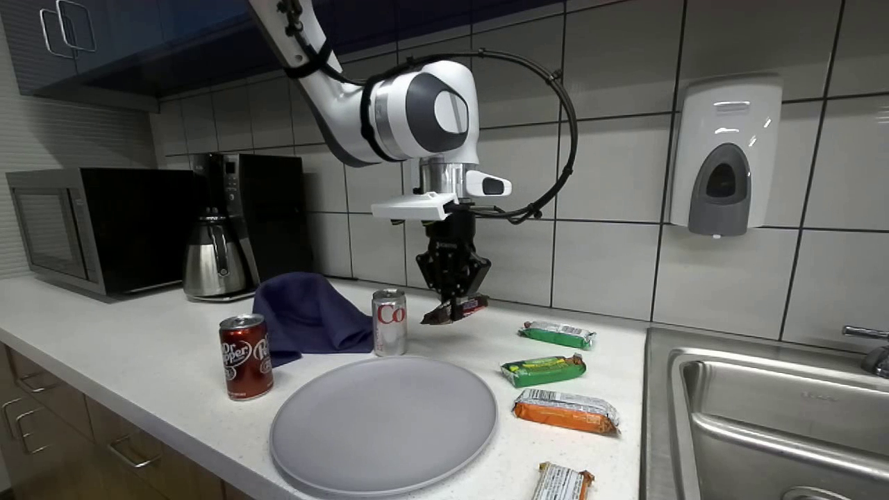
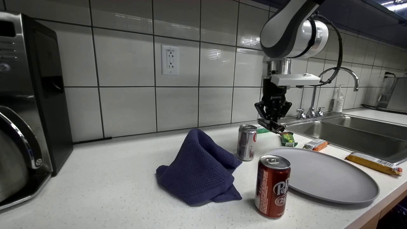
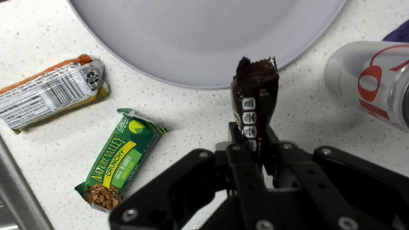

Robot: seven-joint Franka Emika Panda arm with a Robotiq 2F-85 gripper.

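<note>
Brown bar (image 3: 255, 95) clamped in our gripper (image 1: 455, 305), hanging above the speckled counter (image 2: 111, 178)

It's shiny and crinkly, near a smooth round plate (image 1: 385, 423); we've also got a rumpled, waffle-textured towel (image 2: 198, 171). We count one of each, plus two metal cans (image 1: 246, 357) (image 1: 390, 323) and four other wrapped bars (image 1: 558, 335) (image 1: 545, 371) (image 1: 566, 411) (image 1: 561, 482).

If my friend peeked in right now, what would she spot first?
Probably the white-and-gray robot arm, whose black jaws pinch a brown-wrapped snack bar above the white counter. Next, maybe the big round gray plate lying on that counter, with a red Dr Pepper can standing upright beside it. The bunched-up purple towel near that can could catch her eye too.
</note>
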